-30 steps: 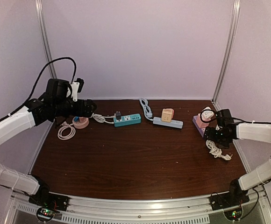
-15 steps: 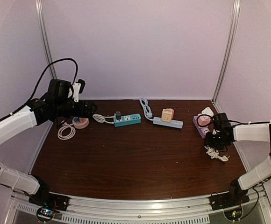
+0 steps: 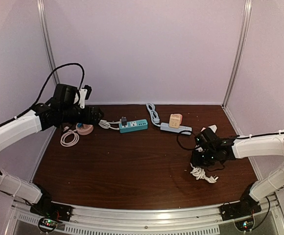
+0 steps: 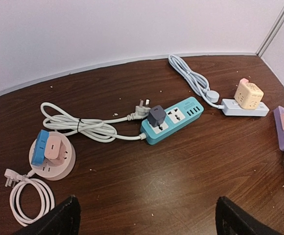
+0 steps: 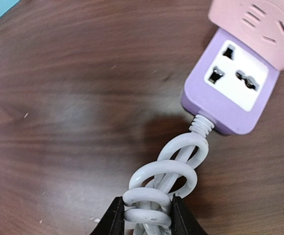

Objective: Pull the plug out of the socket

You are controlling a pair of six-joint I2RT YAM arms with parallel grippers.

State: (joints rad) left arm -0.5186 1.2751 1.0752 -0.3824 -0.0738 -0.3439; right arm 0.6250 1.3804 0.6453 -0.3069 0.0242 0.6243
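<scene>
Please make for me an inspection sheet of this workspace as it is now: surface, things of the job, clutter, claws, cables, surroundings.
Surface: dark wooden table, small specks.
Job's things: purple strip with pink plug in; teal strip with grey plug in; round pink socket with two plugs; pale strip with beige cube.
Clutter: nothing seen.
Claws: left claw open, empty; right claw shut on the purple strip's white cord.
Cables: white coil beside the round pink socket; others bundled.
Surroundings: plain walls, metal posts.
</scene>
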